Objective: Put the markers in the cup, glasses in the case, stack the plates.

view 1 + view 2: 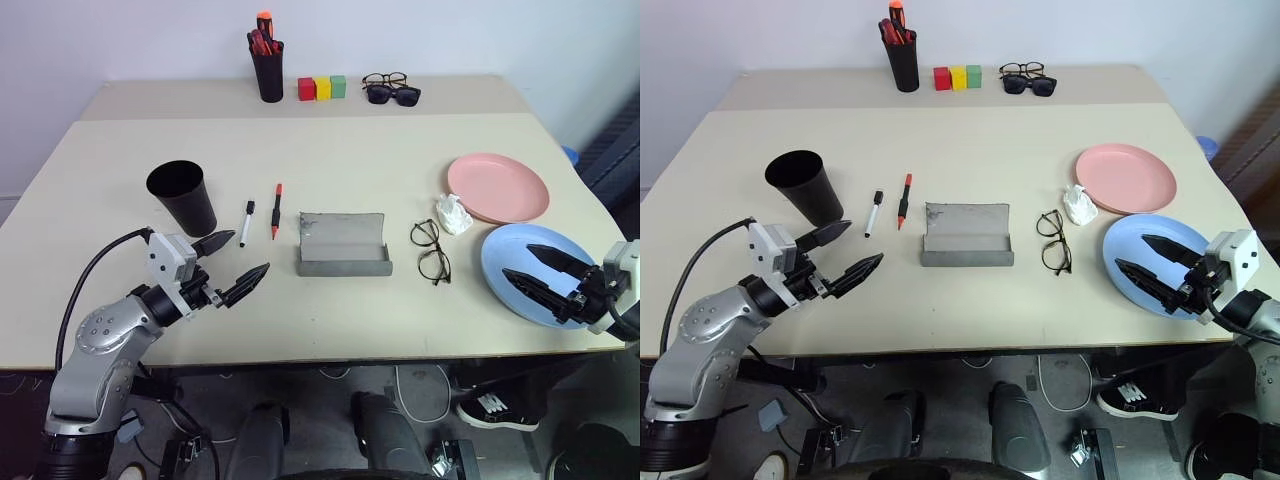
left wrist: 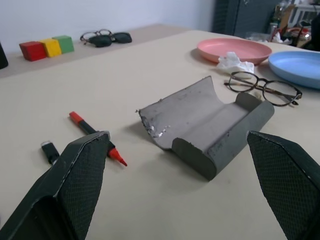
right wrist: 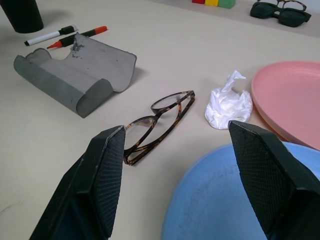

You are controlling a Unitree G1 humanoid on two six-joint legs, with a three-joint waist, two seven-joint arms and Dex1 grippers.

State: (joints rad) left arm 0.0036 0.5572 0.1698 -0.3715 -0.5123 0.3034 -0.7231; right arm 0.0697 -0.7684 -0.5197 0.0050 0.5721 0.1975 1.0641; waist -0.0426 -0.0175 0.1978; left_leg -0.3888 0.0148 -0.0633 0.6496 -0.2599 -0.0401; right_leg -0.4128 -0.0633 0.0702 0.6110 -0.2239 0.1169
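Note:
The black cup (image 1: 182, 195) stands upright at the left. Just to its right lie the two markers, the white one (image 1: 246, 222) and the black one with a red cap (image 1: 276, 211). In the middle of the table the grey case (image 1: 343, 243) lies open, and the thin-framed glasses (image 1: 431, 250) rest folded to its right. The pink plate (image 1: 498, 187) and the blue plate (image 1: 530, 270) sit side by side at the right. My left gripper (image 1: 250, 252) is open and empty, below the cup and the markers. My right gripper (image 1: 517, 260) is open over the blue plate's near part.
A crumpled white tissue (image 1: 453, 213) lies between the glasses and the pink plate. On the rear table stand a narrow black holder of red pens (image 1: 268, 65), three coloured blocks (image 1: 322, 88), and black sunglasses with another pair of spectacles (image 1: 392, 88).

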